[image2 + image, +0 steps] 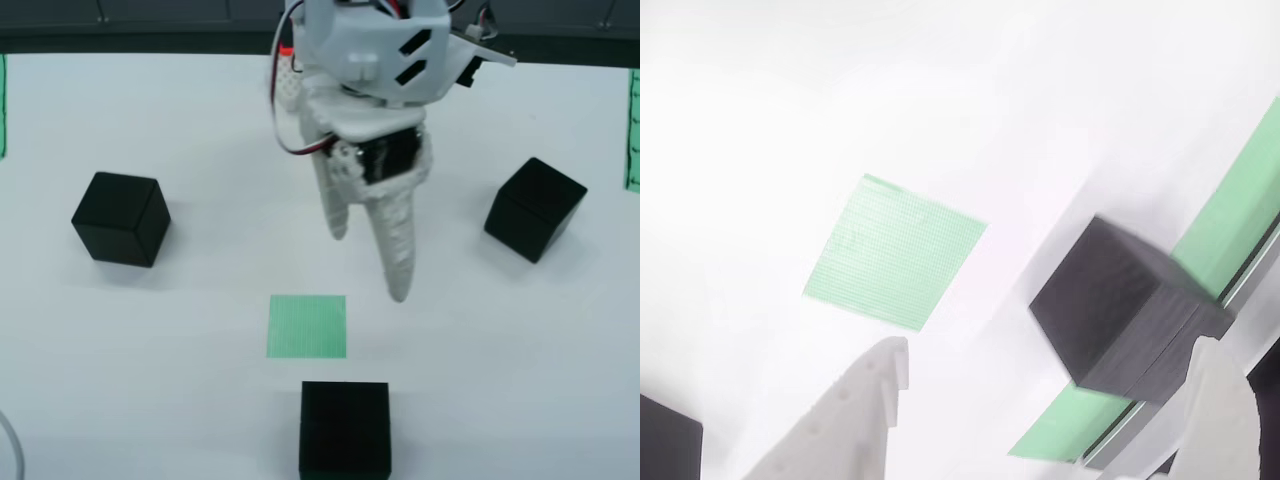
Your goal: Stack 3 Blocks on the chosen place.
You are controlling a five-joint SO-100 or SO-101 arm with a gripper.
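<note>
In the fixed front view, three black blocks rest on the white table: one at the left, one at the right, one at the near edge. The chosen place, a green striped square, lies bare just behind the near block. My gripper hangs open and holds nothing, just right of and behind the patch. In the view that rides on the gripper, the patch lies left of a block, which sits ahead between my white fingertips. The gripper touches nothing.
A long green striped band runs past the block in the gripper's view and lies out of sight in the front view. Another black block corner shows at the lower left. A dark border runs along the table's far edge.
</note>
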